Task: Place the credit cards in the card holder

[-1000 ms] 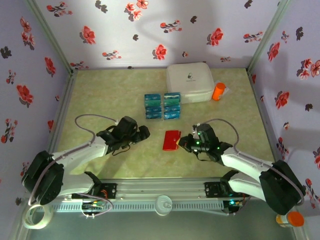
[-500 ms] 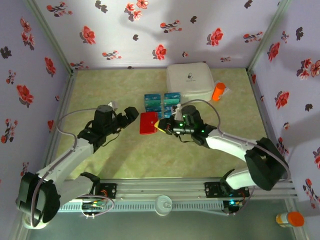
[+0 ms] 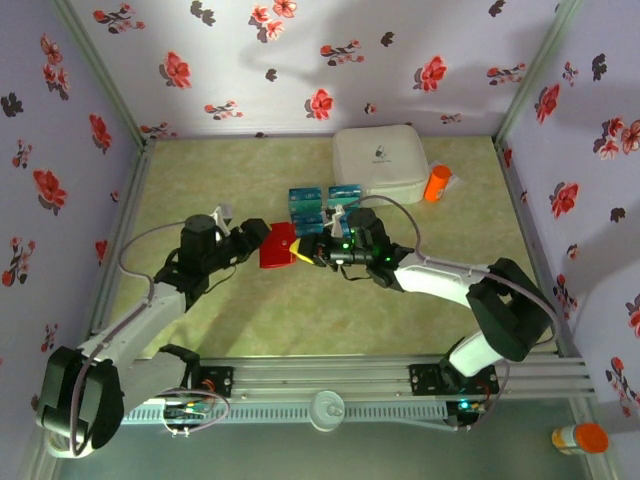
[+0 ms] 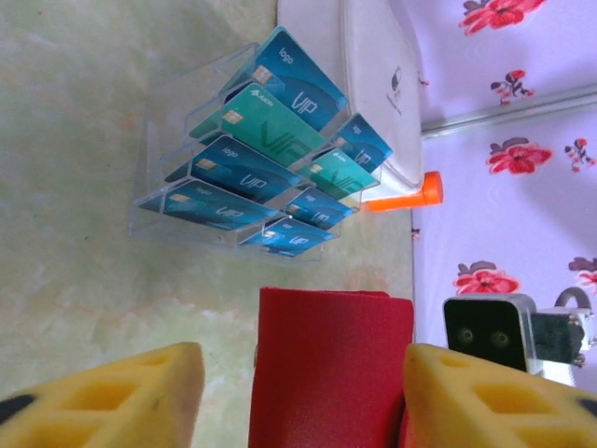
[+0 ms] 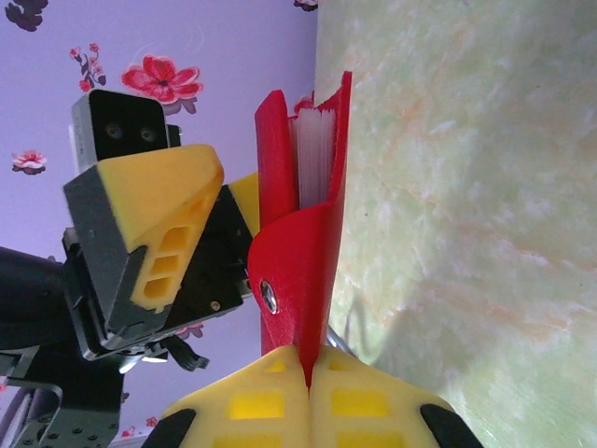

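The red card holder [image 3: 275, 247] hangs on edge above the table, held between the two arms. My right gripper [image 3: 303, 252] is shut on its snap flap [image 5: 297, 280], fingertips pinched together at the flap's edge [image 5: 308, 373]. My left gripper [image 4: 298, 401] straddles the card holder [image 4: 331, 364]; the right pad [image 4: 494, 401] touches it and a gap shows beside the left pad [image 4: 103, 401]. The credit cards [image 3: 325, 207], blue and teal, stand in a clear tiered rack [image 4: 266, 159] just behind.
A white rounded case [image 3: 380, 165] sits behind the rack, with an orange bottle [image 3: 437, 183] to its right. Floral walls close in the left, right and far sides. Bare table lies left and in front of the arms.
The right gripper has carried the card holder up and to the left from the table's middle. The left gripper has come in to meet it, and its jaws have narrowed around it.
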